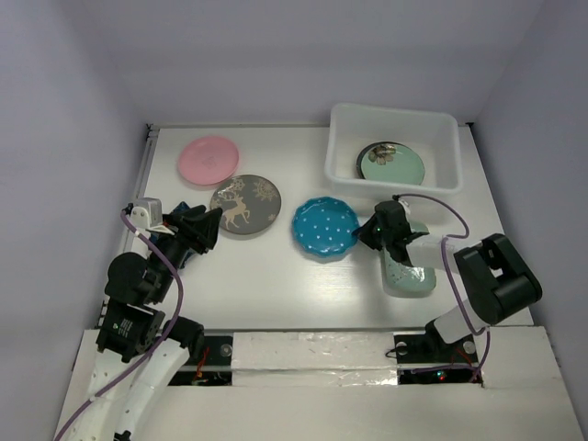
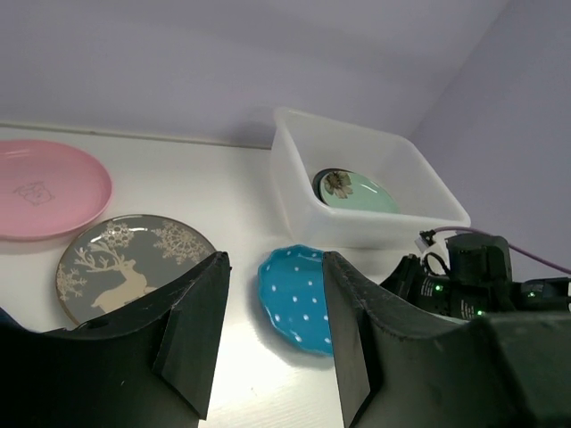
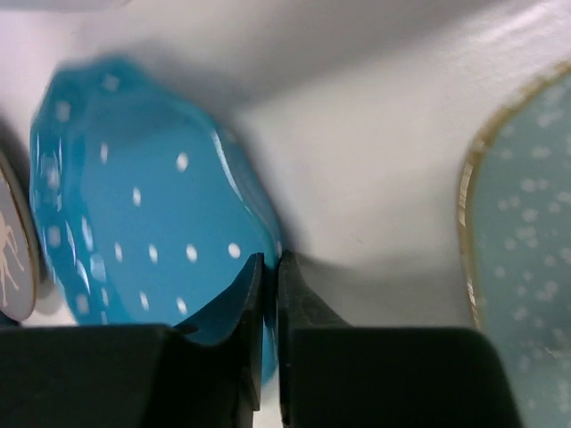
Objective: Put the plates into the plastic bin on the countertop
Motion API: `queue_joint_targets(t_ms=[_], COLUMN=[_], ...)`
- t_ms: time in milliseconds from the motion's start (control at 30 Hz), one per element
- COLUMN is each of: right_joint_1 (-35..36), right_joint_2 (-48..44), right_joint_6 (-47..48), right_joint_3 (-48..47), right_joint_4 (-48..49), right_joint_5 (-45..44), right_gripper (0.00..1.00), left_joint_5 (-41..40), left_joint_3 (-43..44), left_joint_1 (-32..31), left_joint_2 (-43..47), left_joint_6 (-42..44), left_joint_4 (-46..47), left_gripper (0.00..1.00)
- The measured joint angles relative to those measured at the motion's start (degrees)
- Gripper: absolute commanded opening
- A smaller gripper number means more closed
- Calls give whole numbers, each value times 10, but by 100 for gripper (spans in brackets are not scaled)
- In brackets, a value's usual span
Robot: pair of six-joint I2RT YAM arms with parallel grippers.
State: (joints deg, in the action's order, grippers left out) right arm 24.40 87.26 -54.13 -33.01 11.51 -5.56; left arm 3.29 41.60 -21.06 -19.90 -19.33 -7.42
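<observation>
The blue scalloped, white-dotted plate [image 1: 323,227] was found lying near the middle of the flat white countertop [image 1: 276,294]. Its right rim was seen running into the narrow slit between the fingers of the right gripper [image 3: 270,263], which were drawn almost together. The rim was judged to be pinched there edge-on, since a shallow dish lying flat offers little other hold (the wrist picture was blurred, so the contact could not be confirmed). The left gripper [image 1: 209,226] was held slack and empty, jaws parted, high at the near left of the dark grey round plate with gold deer [image 1: 244,204], and was presumably kept ready for that plate. The round pink plate [image 1: 209,158] was set further back on the left, and the pale green rectangular plate [image 1: 404,280] lay at the near right, partly covered by the right arm. In the translucent white plastic bin [image 1: 395,124] at the far right, the pale green flowered plate [image 1: 395,165] was stacked on a darker plate [image 1: 363,163], which was judged a way to save floor space in the tub. The countertop was plain and smooth, edged on the left by a metal strip [image 1: 149,175], and was enclosed by bare pale lilac walls [image 1: 276,55].
</observation>
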Motion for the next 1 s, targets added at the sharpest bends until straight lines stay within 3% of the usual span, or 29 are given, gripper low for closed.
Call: queue_joint_targets(t_ms=[233,467,600,700,867,1000], right_joint_1=[12,72,79,54,-59,-154], right_joint_2=[-38,-237,-308,-280,-178,-88], right_joint_6=[6,47,92,130,177,205], right_joint_3=[59,73,-29,-145,-316,-399], right_joint_4=[54,-143,-239,-252,-234,-236], right_joint_5=[32,56,61,63,83,95], right_gripper=[0,0,0,0,0,0], left_joint_5=[-8,-16,-21,-24,-36,-40], left_joint_3=[0,0,0,0,0,0], left_joint_1=[0,0,0,0,0,0], left_joint_2=[0,-2,-4,-8,-11,-11], left_joint_6=[2,2,2,2,2,2], left_joint_4=[-2,-3,-3,-5,-7,-7], left_gripper=[43,43,43,43,43,43])
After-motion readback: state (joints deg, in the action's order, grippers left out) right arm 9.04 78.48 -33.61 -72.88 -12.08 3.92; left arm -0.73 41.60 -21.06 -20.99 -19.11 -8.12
